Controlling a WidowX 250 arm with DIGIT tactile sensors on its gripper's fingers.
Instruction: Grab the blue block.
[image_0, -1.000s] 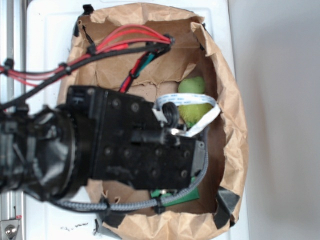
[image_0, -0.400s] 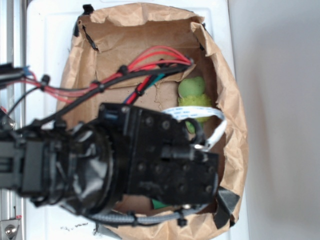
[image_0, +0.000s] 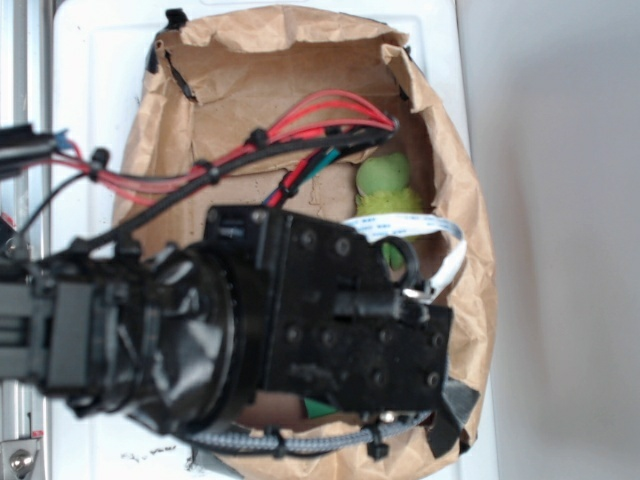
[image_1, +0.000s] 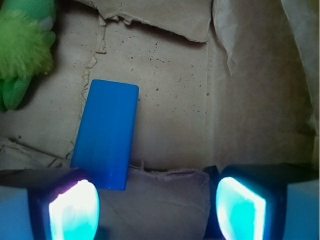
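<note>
Cables (image_0: 290, 135), red and black, run from the left edge of the exterior view across the upper part of a brown paper bag (image_0: 470, 200) that lies opened flat on a white counter (image_0: 100, 80). The robot arm (image_0: 230, 320) fills the lower left and middle of this view, its black wrist block studded with screws and covering most of the bag's floor. A white ribbon cable (image_0: 420, 228) loops off the top right of the block. Just above that loop, against the bag's right wall, sits a green plush toy (image_0: 383, 180), partly hidden by the arm. A small sliver of dark green (image_0: 318, 408) peeks out under the lower edge of the block. The blue block is hidden by the arm in this view, and the pincer itself cannot be seen here.

From the wrist view, the pincer (image_1: 157, 207) is spread wide, released, with nothing between its two glowing cyan pads (image_1: 75, 210). The blue block (image_1: 106, 134) lies flat on the crumpled brown paper, its long side running nearly up and down the picture with a slight lean to the right at the top. Its lower end reaches down just beside the left pad's inner corner, so the block sits well left of the middle of the gap. The right pad (image_1: 240, 207) stands well apart from it. The green plush toy (image_1: 25, 45) occupies the upper left corner, near the block's upper left but not touching it.
</note>
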